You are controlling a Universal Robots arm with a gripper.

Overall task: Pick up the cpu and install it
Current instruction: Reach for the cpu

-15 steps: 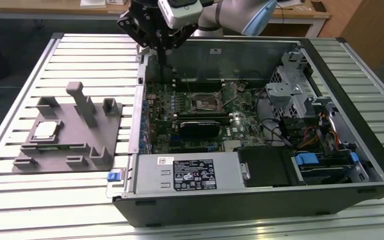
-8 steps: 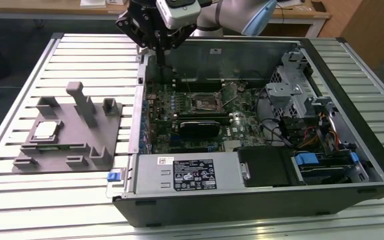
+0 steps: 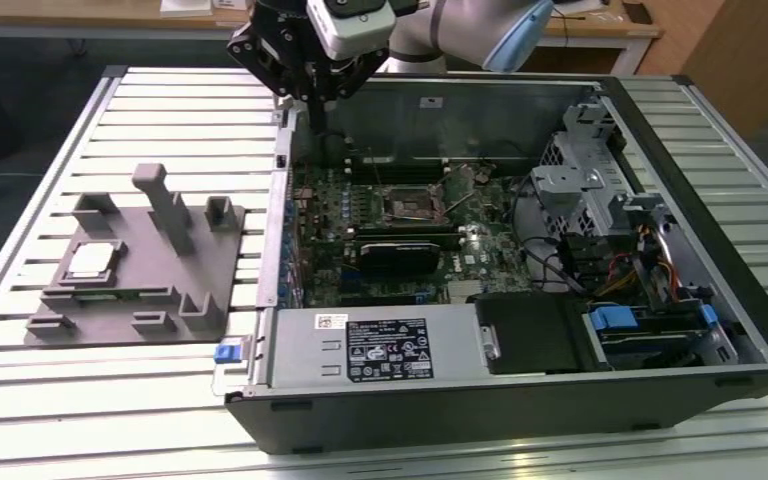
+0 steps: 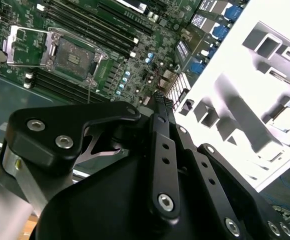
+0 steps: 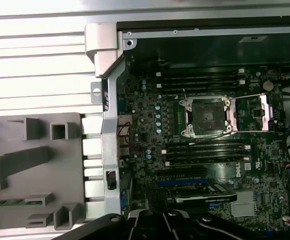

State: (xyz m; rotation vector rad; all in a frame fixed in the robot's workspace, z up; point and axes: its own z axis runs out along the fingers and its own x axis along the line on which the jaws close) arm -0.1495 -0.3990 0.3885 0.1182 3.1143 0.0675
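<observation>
The cpu lies flat, silvery top up, in a recess of the grey plastic fixture. The fixture sits on the slatted metal worktop, at the exterior view's left of the open computer case. Nothing touches the cpu.

The arm's claw hangs well apart from it, above the far corner of the case on the fixture's side. Its fingers are clenched together with nothing between them, and in the second wrist view the tips meet in a single point over the board's edge.

Inside the case the motherboard's square cpu socket lies among the memory slots. In the first wrist view the socket has its metal retaining plate swung open to one side.
</observation>
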